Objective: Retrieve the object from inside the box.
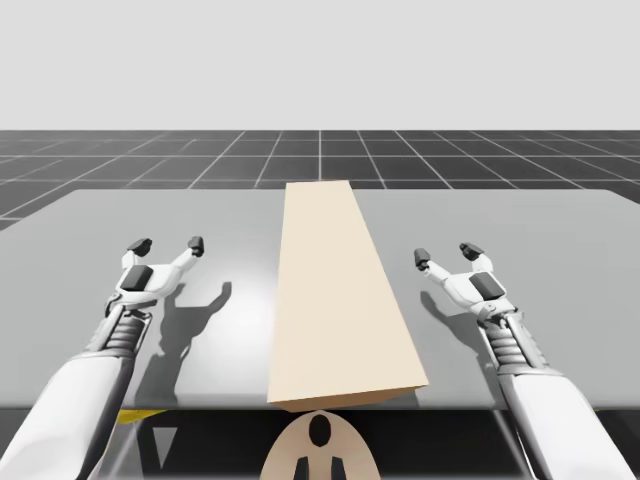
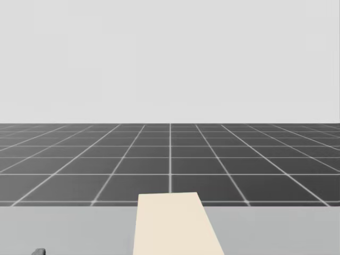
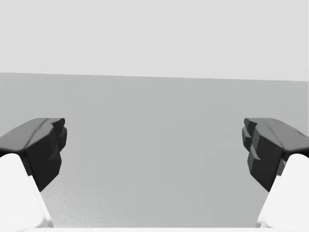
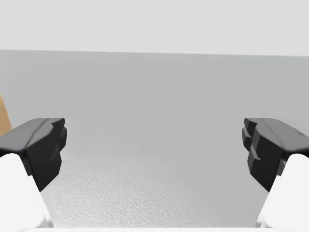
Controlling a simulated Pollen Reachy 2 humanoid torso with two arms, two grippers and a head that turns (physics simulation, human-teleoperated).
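**Closed box between two open tools, its contents hidden**

In the high view the long beige box [image 1: 335, 290] lies down the middle of the grey bench [image 1: 560, 260], running from 6 o'clock to 12 o'clock. Its near end sits at the bench's near edge. Only its plain top face and a thin strip of its near end show. Whatever is inside is hidden.

My left tool [image 1: 168, 243] hovers at the box's 9 o'clock, well apart from it, with its dark fingertips spread wide and gripping nothing. My right tool [image 1: 447, 254] hovers at the box's 3 o'clock, equally wide and bare, near the box but clear of it.

The left wrist view shows the left tool [image 3: 154, 142] with bare bench [image 3: 154, 183] between its fingers [image 3: 46, 145]. In the right wrist view the right tool [image 4: 154, 142] is just as wide, and a tan sliver of the box [image 4: 4, 116] is cut off beside one finger.

In the head view the box's far end [image 2: 175, 226] shows at 6 o'clock, with the gridded floor [image 2: 170, 159] beyond. A dark sliver [image 2: 37, 251] at 7 o'clock is too clipped to identify.
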